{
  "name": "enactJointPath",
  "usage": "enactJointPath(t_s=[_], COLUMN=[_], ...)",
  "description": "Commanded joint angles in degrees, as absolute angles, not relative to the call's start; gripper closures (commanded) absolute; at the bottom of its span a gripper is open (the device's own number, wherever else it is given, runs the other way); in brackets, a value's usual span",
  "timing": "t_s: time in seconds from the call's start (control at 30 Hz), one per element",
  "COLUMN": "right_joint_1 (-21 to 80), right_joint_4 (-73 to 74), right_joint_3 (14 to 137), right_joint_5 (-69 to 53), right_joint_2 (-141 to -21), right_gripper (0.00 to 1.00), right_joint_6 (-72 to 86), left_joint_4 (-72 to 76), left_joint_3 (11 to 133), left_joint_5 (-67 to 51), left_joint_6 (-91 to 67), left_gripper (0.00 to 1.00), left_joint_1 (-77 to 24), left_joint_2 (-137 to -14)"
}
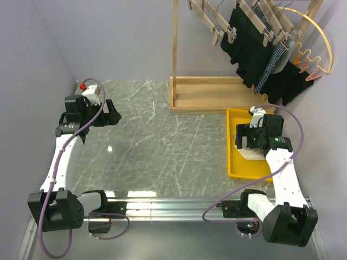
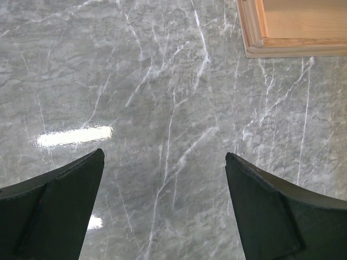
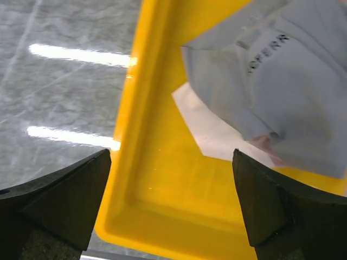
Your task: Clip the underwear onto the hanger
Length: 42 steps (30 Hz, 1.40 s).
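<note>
The light grey underwear (image 3: 282,70) lies crumpled in the yellow tray (image 3: 162,179), on top of a white piece (image 3: 217,132); a bit of pink shows at its edge. In the top view only pale fabric (image 1: 250,154) shows under my right arm. My right gripper (image 3: 171,206) is open and empty above the tray's near corner, just short of the underwear; in the top view it (image 1: 241,138) hovers over the tray (image 1: 234,168). My left gripper (image 1: 111,115) is open and empty over bare marble at the far left (image 2: 164,206). Pale wooden clip hangers (image 1: 209,19) hang on the rack.
The wooden rack's base (image 1: 206,95) stands at the back centre, its corner in the left wrist view (image 2: 293,27). Black garments (image 1: 249,49) hang from other wooden hangers. A yellow hoop hanger with orange pegs (image 1: 317,38) hangs at the far right. A red piece (image 1: 89,92) sits on my left arm.
</note>
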State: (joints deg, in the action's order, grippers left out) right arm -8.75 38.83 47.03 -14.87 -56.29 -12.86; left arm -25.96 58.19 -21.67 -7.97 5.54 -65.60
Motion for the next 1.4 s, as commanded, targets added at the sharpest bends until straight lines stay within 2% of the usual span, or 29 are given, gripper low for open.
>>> enactJointPath(t_s=[0.0, 0.3, 0.53, 0.73, 0.9, 1.03, 1.13, 1.37], right_joint_1=[-8.44, -8.44, -8.53, -8.44, -8.52, -8.53, -9.14, -9.14], right_joint_4=[38.58, 42.18, 48.52, 50.18, 48.08, 46.23, 45.7, 46.58], right_joint_3=[52.29, 65.1, 80.49, 89.2, 86.58, 82.98, 80.69, 77.96], right_joint_5=[-7.3, -7.3, -7.82, -8.09, -5.28, -2.38, -1.76, -2.99], right_joint_2=[-57.48, -66.87, -86.12, -98.34, -103.96, -105.29, -104.94, -100.03], right_gripper=[0.0, 0.0, 0.02, 0.14, 0.21, 0.22, 0.24, 0.35], right_joint_6=[-12.74, -17.14, -20.57, -19.95, -20.65, -21.71, -22.58, -23.38], left_joint_4=[-23.99, -21.71, -22.24, -21.62, -21.88, -22.15, -22.06, -21.97], left_joint_3=[60.99, 66.44, 68.12, 67.24, 66.27, 65.22, 64.69, 63.63], left_joint_5=[-22.76, -18.72, -26.18, -28.48, -27.25, -27.16, -27.16, -28.04], left_joint_6=[-6.6, -2.82, -2.28, -3.78, -2.9, -2.11, -1.85, -1.84], left_gripper=[0.01, 0.01, 0.01, 0.01, 0.01, 0.01, 0.01, 0.01], left_joint_1=[5.54, 5.45, 5.54, 5.36, 5.45, 5.54, 5.54, 5.45], left_joint_2=[-65.22, -66.26, -67.85, -67.32, -66.71, -66.45, -66.53, -66.62])
